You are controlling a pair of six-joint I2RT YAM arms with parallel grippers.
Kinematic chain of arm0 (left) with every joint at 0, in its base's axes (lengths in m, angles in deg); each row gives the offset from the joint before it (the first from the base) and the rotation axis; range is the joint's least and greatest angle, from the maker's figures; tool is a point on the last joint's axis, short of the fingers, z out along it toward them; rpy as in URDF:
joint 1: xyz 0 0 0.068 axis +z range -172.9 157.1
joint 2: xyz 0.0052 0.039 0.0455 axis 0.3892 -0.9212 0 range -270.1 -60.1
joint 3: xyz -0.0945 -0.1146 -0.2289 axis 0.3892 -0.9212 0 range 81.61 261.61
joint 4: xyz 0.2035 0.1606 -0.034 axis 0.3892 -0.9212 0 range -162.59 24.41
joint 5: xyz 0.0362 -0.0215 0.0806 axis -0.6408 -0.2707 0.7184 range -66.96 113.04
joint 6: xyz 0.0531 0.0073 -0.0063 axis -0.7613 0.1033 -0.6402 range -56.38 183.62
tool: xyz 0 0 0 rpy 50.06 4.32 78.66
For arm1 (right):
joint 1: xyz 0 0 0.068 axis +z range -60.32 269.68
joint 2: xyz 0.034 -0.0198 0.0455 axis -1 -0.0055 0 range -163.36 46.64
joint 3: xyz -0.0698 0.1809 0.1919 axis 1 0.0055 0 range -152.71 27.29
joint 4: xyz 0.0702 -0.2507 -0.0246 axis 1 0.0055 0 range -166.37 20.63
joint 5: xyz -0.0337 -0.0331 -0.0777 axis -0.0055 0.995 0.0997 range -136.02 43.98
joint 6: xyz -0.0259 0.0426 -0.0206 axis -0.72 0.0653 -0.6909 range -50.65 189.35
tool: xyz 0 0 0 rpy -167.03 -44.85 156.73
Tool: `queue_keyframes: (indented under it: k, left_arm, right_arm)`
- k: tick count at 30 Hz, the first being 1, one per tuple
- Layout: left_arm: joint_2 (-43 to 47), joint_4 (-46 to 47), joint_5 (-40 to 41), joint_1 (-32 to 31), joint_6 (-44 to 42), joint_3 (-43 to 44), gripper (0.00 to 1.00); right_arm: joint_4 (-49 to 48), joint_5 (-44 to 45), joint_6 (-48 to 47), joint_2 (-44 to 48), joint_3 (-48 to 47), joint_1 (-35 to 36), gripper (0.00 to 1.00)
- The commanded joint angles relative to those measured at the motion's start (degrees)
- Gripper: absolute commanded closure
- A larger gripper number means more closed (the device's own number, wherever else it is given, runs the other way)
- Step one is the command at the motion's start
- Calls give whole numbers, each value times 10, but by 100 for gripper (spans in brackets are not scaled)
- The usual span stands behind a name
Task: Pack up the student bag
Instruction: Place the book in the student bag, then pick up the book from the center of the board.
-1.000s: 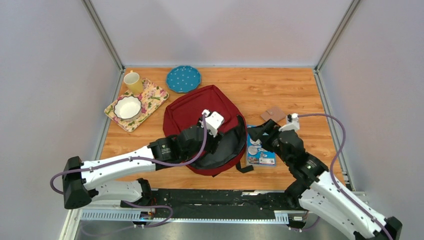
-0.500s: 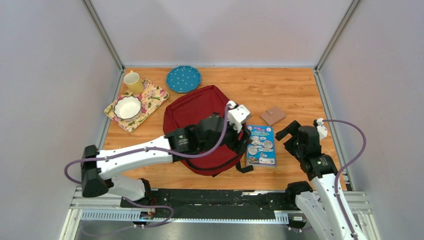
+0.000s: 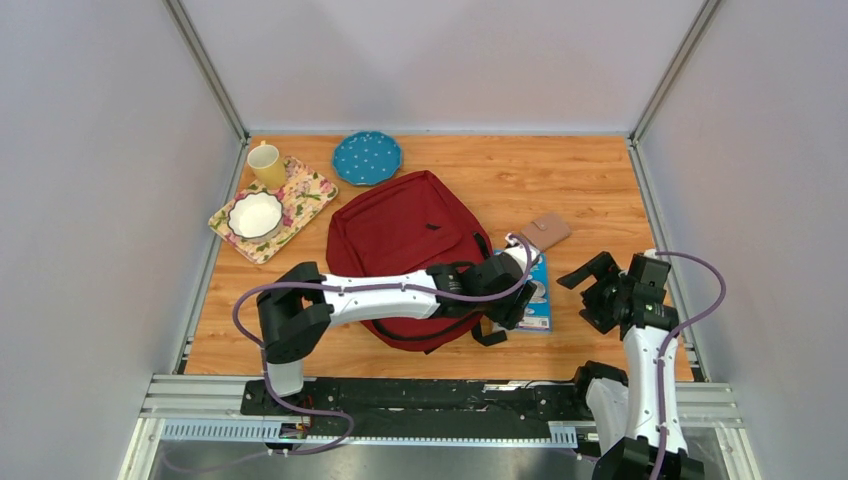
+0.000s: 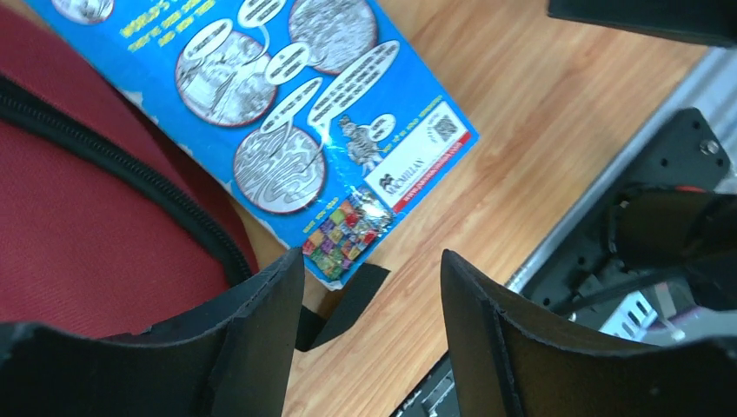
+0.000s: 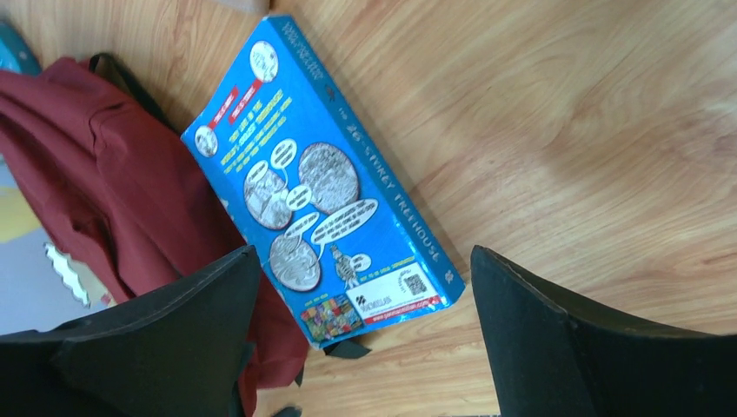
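Observation:
The student bag (image 3: 400,230) is a large dark red backpack lying flat mid-table; it also shows in the left wrist view (image 4: 87,217) and the right wrist view (image 5: 113,182). A blue book (image 3: 538,285) lies flat just right of the bag (image 4: 287,113) (image 5: 322,191). My left arm reaches across the bag's near part. My left gripper (image 3: 512,300) (image 4: 369,261) is open and empty, low over the book's near corner and a black strap end (image 4: 348,300). My right gripper (image 3: 595,290) (image 5: 362,256) is open and empty, raised to the right of the book.
A brown wallet (image 3: 546,231) lies behind the book. A floral tray (image 3: 305,190) with a white bowl (image 3: 255,215) and a yellow mug (image 3: 266,164) sits at the back left, a teal dotted plate (image 3: 367,157) beside it. The metal rail (image 3: 400,395) runs along the near edge.
My left arm swung right, from over the bag's opening to the book's near corner. My right arm drew back rightward off the book. The bag's dark lining no longer shows.

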Motion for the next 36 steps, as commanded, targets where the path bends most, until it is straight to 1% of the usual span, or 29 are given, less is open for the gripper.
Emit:
queue_keyframes:
  k: [1,3,9,13,16,17,21,28,33,36]
  left_arm:
    - [-14,-31,64,-2,69,34,34]
    - [-32,-49,85,2,81,37,33]
    - [-57,-61,94,22,118,25,32]
    - [-70,-51,58,43,141,9,32]
    - [-75,-19,29,49,138,-6,32]
    - [-81,-2,7,50,136,-8,32]
    - [-107,15,-39,52,138,7,33]
    - [-123,50,-101,53,135,15,38]
    - [-126,63,-123,53,129,23,43]
    - [-125,70,-126,53,129,22,47]
  right_arm:
    - [-12,-69,-20,13,3,-3,7]
    - [-15,-74,-19,20,2,-3,9]
    - [-31,-95,-24,24,3,-3,10]
    - [-45,-104,-18,20,21,-3,11]
    - [-62,-114,-13,18,34,-3,12]
    - [-67,-116,-12,14,41,-3,12]
    - [-78,-115,-14,-1,49,-3,13]
    - [-97,-117,-17,-37,63,-3,13]
    - [-128,-132,-15,-80,78,-3,14]
    - [-133,-142,-23,-119,78,-3,16]
